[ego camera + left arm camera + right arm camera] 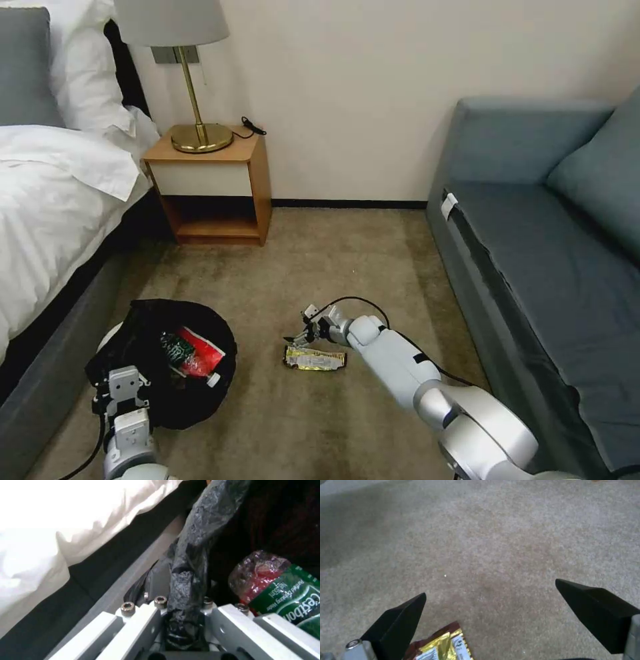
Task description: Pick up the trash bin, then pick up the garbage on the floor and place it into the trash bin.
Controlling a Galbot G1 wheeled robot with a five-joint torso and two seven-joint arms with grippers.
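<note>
Your right gripper (298, 337) hangs low over the carpet with its two black fingers (398, 625) spread wide and nothing between them, at the far side of the left end of the flat gold-and-white snack wrapper (315, 359), which lies on the beige carpet (320, 267); in the right wrist view you see one corner of that wrapper (443, 646) beside one finger. Your left gripper (127, 399) is clamped on the near rim of the small round white trash bin (108, 335), its pale fingers (133, 627) pinching a fold of the crinkled black plastic bag (196, 545) that lines it. Inside the bin you can see the small clear bottle with the green label (176, 349) lying against the red-and-white packet (202, 353); the left wrist view shows the bottle (293, 600) close up. The bin sits just beside the grey bed base (47, 373), under the white bedding (53, 193). Farther back, a wooden nightstand (213, 187) with a brass lamp (200, 133) stands at the wall, and a blue-grey sofa (533, 253) runs along your right
</note>
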